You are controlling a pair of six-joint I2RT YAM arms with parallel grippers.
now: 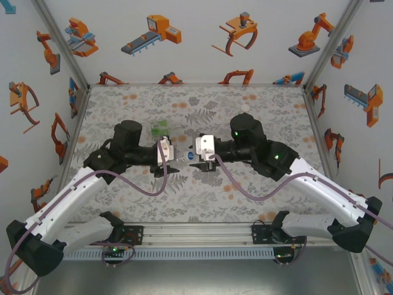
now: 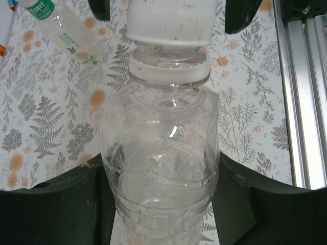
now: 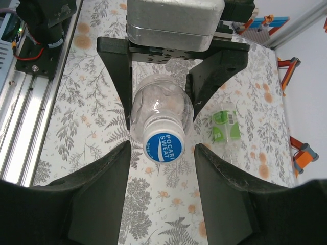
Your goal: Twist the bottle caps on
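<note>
Bottle cap [image 3: 163, 142] is sitting on the neck of the bottle [image 2: 161, 153] my left claw [image 2: 161, 214] is clamping by its body. My right claw [image 3: 163, 173] is standing apart, flanking that cap. Another bottle [image 3: 225, 127] is lying on the counter [image 3: 102, 102] nearby.

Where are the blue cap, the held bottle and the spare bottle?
blue cap [image 3: 164, 144]: right wrist view, on its top face.
held bottle [image 2: 163, 153]: left wrist view, on its clear body.
spare bottle [image 3: 225, 126]: right wrist view, on its green label.

Blue cap [image 3: 163, 144] on clear bottle [image 3: 159, 104], between the spread right fingers [image 3: 102, 199]
</note>
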